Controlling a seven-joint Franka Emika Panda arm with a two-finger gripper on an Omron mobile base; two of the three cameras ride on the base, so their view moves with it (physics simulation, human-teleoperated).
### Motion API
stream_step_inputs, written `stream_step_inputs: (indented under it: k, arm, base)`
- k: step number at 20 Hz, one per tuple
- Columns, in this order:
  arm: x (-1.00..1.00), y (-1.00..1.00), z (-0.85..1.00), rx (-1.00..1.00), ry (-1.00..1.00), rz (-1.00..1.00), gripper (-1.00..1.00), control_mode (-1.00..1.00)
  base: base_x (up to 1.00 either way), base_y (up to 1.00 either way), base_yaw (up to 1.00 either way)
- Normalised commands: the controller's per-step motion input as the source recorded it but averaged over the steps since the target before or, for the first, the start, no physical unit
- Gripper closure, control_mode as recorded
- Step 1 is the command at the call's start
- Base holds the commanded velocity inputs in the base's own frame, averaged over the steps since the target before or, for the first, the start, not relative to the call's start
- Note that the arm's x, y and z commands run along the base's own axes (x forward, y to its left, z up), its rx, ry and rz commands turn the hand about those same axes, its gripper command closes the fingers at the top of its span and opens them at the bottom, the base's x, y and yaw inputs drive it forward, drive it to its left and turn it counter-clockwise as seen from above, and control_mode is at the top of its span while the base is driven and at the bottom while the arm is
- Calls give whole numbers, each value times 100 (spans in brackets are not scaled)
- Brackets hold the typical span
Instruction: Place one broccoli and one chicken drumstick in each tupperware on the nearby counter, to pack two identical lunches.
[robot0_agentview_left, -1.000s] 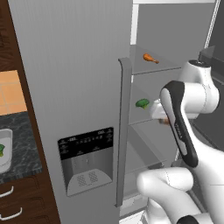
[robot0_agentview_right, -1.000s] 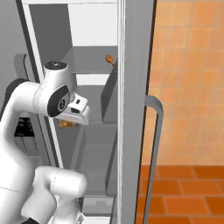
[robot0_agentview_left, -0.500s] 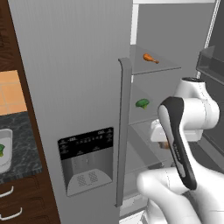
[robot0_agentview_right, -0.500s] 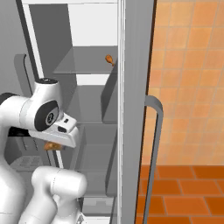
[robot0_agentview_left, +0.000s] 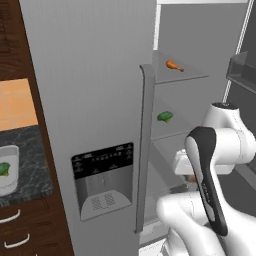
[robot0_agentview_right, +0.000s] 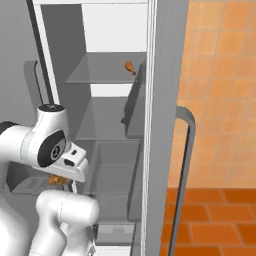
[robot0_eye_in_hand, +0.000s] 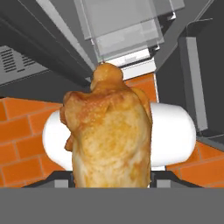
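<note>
A golden-brown chicken drumstick (robot0_eye_in_hand: 109, 131) is held in my gripper (robot0_eye_in_hand: 111, 183), whose jaws are shut on its sides. From the base, the same drumstick (robot0_agentview_right: 57, 180) peeks out under the hand (robot0_agentview_right: 75, 162), low in front of the open fridge. Another chicken drumstick (robot0_agentview_left: 173, 65) lies on the fridge's top shelf, and a broccoli (robot0_agentview_left: 164, 117) sits on the shelf below. At the far left a white tupperware (robot0_agentview_left: 11, 177) stands on the counter (robot0_agentview_left: 32, 167), holding a broccoli (robot0_agentview_left: 4, 168).
The grey fridge door (robot0_agentview_left: 100, 125) with its dispenser panel stands between the arm and the counter. The other fridge door with a curved handle (robot0_agentview_right: 182, 165) is at the right. Dark wood drawers (robot0_agentview_left: 20, 235) sit under the counter. The floor is orange tile (robot0_agentview_right: 215, 215).
The arm has dropped from the middle-shelf height and drawn back out of the fridge, taking the held drumstick down with it. The shelf items have not moved.
</note>
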Motion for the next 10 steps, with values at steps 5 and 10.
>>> stream_step_inputs:
  k: [5, 10]
  arm:
    - [0, 0, 0, 0, 0, 0, 100, 100]
    - [0, 0, 0, 0, 0, 0, 100, 100]
  base:
    - [-43, 100, 12]
    - [-2, 100, 10]
